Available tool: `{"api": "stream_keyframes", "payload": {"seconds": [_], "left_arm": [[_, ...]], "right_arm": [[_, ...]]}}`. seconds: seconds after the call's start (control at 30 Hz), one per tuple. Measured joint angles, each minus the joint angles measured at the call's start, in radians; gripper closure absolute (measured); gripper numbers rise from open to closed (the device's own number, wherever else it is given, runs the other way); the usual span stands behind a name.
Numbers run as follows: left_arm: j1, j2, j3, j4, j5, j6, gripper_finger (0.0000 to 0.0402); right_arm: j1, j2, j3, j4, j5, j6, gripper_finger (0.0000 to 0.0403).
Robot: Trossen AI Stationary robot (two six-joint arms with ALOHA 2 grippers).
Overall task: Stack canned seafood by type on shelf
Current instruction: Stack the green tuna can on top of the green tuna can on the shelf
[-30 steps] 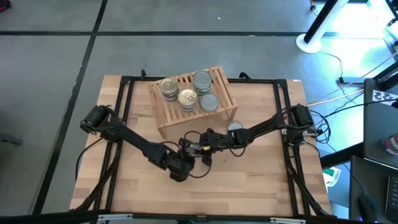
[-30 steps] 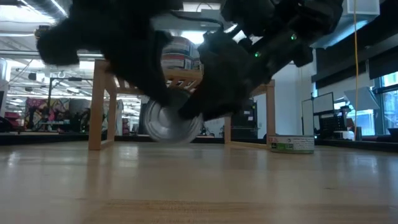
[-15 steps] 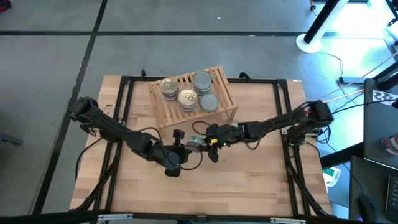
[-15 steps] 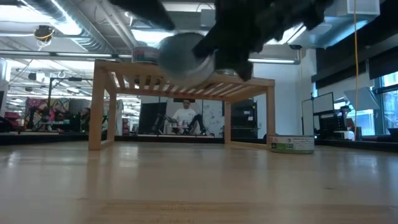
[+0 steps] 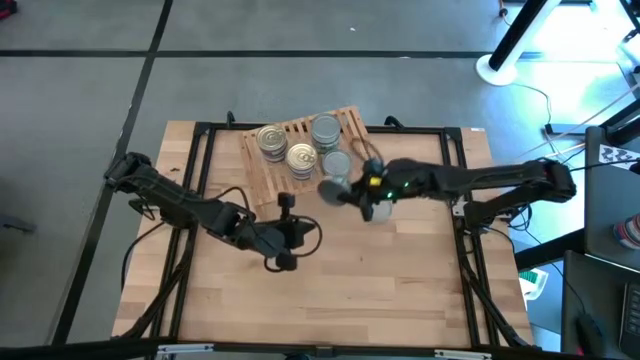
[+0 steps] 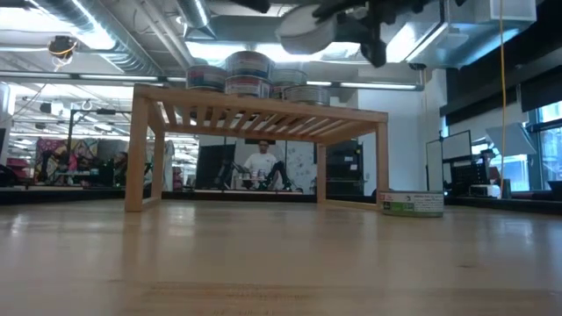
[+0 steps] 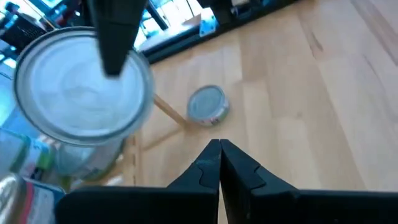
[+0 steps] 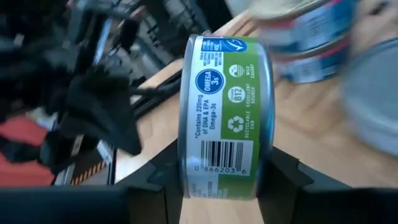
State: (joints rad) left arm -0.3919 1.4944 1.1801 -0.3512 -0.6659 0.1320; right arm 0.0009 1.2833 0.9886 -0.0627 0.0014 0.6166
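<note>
We have the table (image 5: 400, 300) with the shelf (image 5: 262, 180) at its far-middle edge, and most of the work looks done: the shelf top carries four stacks or singles of tins in the high view, two gold-topped on the left-arm side (image 5: 272, 139) and two grey-topped toward the right-arm side (image 5: 325, 129). From the low view we make out at least one double stack (image 6: 248, 75), but the exact count per pile is hard to read, so we cannot confirm the total. The right arm reaches across from its side with the right gripper (image 5: 345, 190) at the shelf's near corner, well above shelf-top height, fingers closed partway around a green-label tin (image 8: 224, 115) held on its side by the two flat faces; our read is that it is mid-delivery toward the grey pile, not yet set down. The left gripper (image 5: 285, 215) sits high over the table just in front of the shelf, fingers pressed fully together, holding nothing, apparently waiting. Still left as far as we see: place the carried tin, then fetch one more tin (image 6: 413, 204) lying flat on the table beside the shelf's leg on the right-arm side. In the high view that tin is partly hidden under the right gripper. The carried tin's top type is unclear from the wrist shot, since only its label wall shows. The low view cuts the right gripper off at the frame's top edge.
</note>
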Motion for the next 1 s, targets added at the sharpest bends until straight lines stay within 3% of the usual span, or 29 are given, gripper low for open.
{"api": "stream_keyframes", "payload": {"seconds": [0.2,0.43,0.67,1.0], "left_arm": [[0.042,0.000,0.000,0.167,-0.002,0.107,0.0401],[0.114,0.000,0.000,0.342,-0.001,0.216,0.0401],[0.210,0.000,0.000,0.366,0.007,0.222,0.0401],[0.325,0.032,0.000,0.448,0.127,0.197,0.0401]], "right_arm": [[-0.103,-0.072,0.000,-0.045,-0.050,0.082,0.0259],[-0.234,-0.059,0.000,-0.052,-0.178,0.214,0.0251],[-0.316,-0.055,-0.001,-0.053,-0.231,0.225,0.0256],[-0.335,-0.055,-0.001,-0.054,-0.239,0.260,0.0258]]}}
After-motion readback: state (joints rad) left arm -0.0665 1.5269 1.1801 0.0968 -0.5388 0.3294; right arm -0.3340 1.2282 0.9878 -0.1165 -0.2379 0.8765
